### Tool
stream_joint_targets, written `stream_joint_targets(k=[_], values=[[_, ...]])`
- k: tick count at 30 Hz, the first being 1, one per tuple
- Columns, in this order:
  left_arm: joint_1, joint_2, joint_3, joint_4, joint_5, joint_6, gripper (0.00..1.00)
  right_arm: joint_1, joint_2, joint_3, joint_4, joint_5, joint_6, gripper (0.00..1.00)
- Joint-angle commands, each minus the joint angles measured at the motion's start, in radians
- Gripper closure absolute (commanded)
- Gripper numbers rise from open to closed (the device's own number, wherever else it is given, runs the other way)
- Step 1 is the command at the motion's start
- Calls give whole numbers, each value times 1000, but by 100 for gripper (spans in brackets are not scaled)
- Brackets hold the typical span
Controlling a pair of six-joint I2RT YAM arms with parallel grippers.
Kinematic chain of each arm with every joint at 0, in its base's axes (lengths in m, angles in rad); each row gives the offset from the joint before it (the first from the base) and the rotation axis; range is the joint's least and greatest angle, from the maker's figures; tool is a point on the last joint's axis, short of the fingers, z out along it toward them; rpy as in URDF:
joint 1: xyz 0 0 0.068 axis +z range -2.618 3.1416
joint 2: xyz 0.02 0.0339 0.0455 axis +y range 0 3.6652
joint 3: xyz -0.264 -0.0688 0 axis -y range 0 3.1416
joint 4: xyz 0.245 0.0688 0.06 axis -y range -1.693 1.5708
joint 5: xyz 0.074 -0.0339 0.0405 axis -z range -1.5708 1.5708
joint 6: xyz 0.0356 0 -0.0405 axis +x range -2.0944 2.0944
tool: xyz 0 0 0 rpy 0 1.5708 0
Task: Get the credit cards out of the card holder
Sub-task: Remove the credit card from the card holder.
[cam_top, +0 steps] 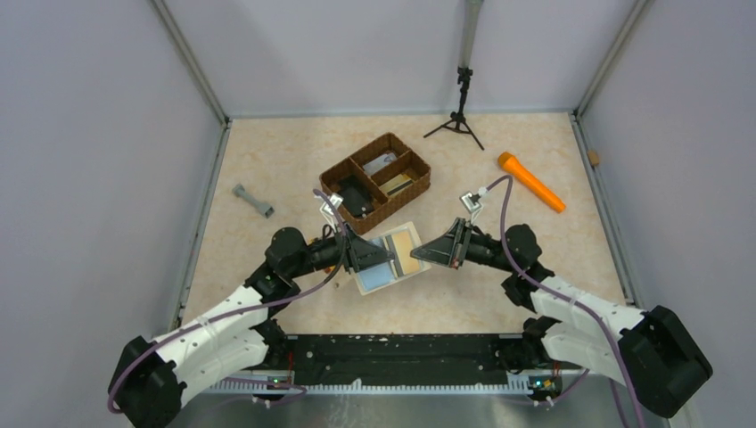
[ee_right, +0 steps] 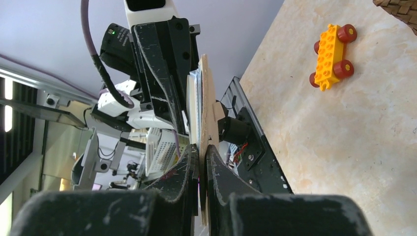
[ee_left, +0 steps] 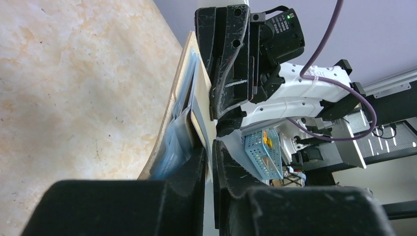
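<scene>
While both arms reach high and inward to the middle of the top view, the left gripper (cam_top: 379, 257) and right gripper (cam_top: 423, 256) meet nearly tip to tip at the open wallet (cam_top: 379, 278), just below the wicker tray (cam_top: 403, 203). The right one is clamped on the wallet's tan edge. The left fingers (ee_left: 194, 172) pinch a thin pale sheet, probably a card (ee_left: 200, 108); edge-on, it is hard to make out. The grippers cover much of the blue lining.

Pale lilac walls (cam_top: 89, 134) around a beige marbled tabletop (cam_top: 267, 160)
</scene>
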Motion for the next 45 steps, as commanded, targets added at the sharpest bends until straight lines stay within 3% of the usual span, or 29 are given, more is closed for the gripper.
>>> stream_joint_targets(k=[1, 5, 10, 16, 20, 22, 24, 28, 45], values=[[-7, 28, 27, 158, 34, -23, 86, 15, 17, -10, 93, -39, 25, 100], [-8, 39, 25, 188, 46, -33, 84, 15, 25, -14, 124, -43, 42, 100], [-7, 11, 14, 164, 33, -16, 99, 16, 4, -41, 143, 7, 76, 100], [3, -54, -27, 103, 15, -1, 100, 15, -15, -84, 234, 50, 128, 99], [5, -60, -39, 110, 37, -10, 100, 16, -8, -74, 247, 29, 138, 75], [5, -51, -41, 119, 47, -16, 100, 16, -1, -70, 260, 18, 143, 72], [4, -42, -41, 136, 56, -22, 100, 16, 8, -67, 273, 7, 151, 76], [6, -44, -41, 133, 62, -17, 100, 16, 6, -49, 222, 2, 138, 100], [90, -200, -70, -87, 71, 40, 100, -24, -74, -41, 57, 39, 79, 100]])
